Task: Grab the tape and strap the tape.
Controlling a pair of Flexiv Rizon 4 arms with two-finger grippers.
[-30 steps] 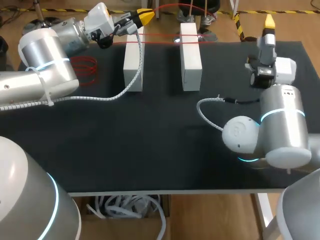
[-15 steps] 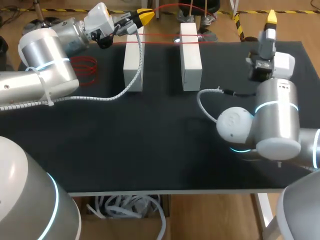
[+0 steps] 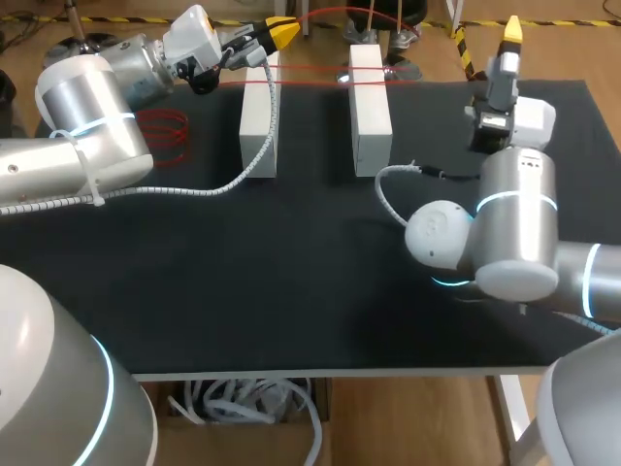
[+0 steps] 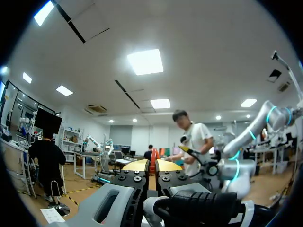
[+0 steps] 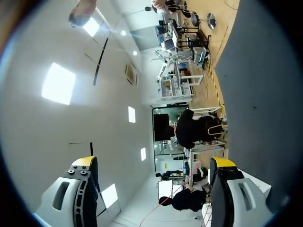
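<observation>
1. Left wrist view: left gripper (image 4: 152,168), yellow tips pressed together on a thin red strip of tape (image 4: 152,164), pinched from both sides
2. Head view: same left gripper (image 3: 281,29) at the far edge of the table (image 3: 291,272), just beyond the first white block (image 3: 257,126)
3. Tape (image 3: 310,70) running out from the tips and drawn in thin red strands across the far ends of the first white block and the second white block (image 3: 369,116); one strand arcing higher, past the table's edge
4. Red coil (image 3: 163,134) lying flat near the left arm, well apart from the blocks; probably slack or supply, cannot tell
5. Right gripper (image 5: 153,162) spread wide, nothing between its fingers; in the head view (image 3: 510,29) pointing away, at the far right edge
6. Handling, as judged: very light, narrow, limp unless kept taut; likely to twist, sag or slip from smooth tips
7. Hold, as judged: flat faces squarely between the pads, close to a block, tension kept gentle to avoid dragging the blocks or snapping a strand
</observation>
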